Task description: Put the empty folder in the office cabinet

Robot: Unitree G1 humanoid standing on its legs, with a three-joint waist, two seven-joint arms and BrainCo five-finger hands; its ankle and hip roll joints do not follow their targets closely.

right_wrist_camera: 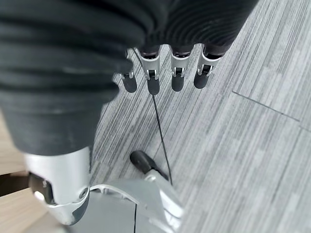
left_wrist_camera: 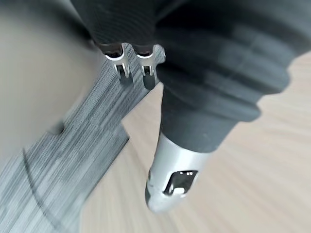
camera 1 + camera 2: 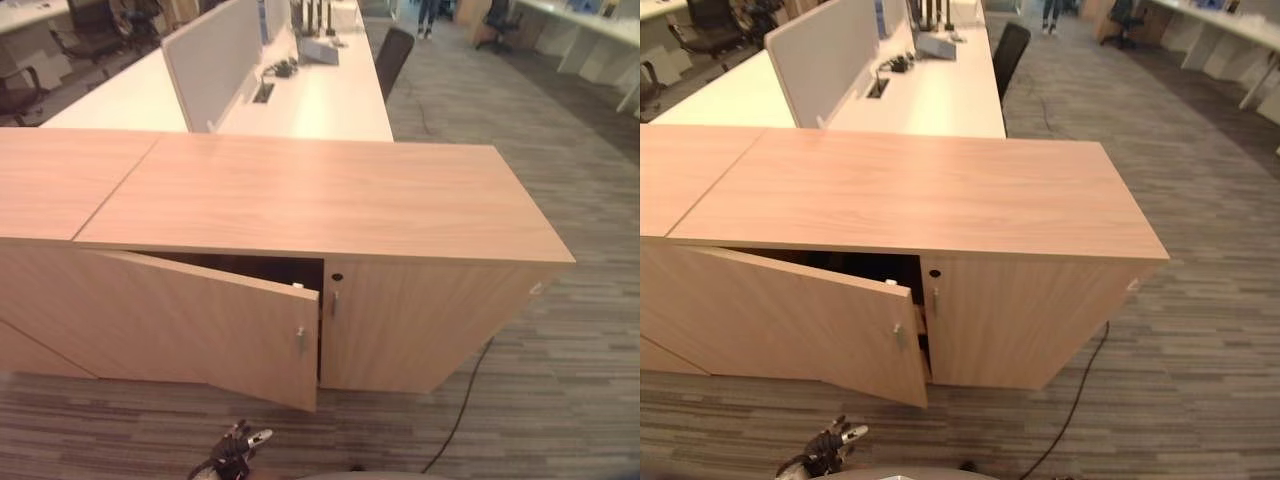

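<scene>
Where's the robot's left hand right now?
The left hand is low at the bottom of the left eye view, over the grey carpet, just in front of the cabinet's half-open left door, holding nothing.

One cabinet (image 3: 320, 195) stands in front, with two doors: one door ajar (image 3: 200, 320) and one shut door (image 3: 420, 325). Each door carries one handle, two in all: the first handle (image 3: 300, 338) and the second handle (image 3: 334, 303). There is one keyhole (image 3: 337, 277), on the shut door. One neighbouring cabinet (image 3: 60, 170) joins it on the left. Behind the cabinet is one white bench (image 3: 320, 100) with one divider panel (image 3: 210, 60). Five office chairs: a near chair (image 3: 392, 55) just behind the cabinet, three left chairs (image 3: 90, 25) far behind, and one right chair (image 3: 495, 20) far behind. One person (image 3: 427, 15) stands far behind. Two hands: left hand (image 2: 194, 97) and right hand (image 1: 152, 80).
</scene>
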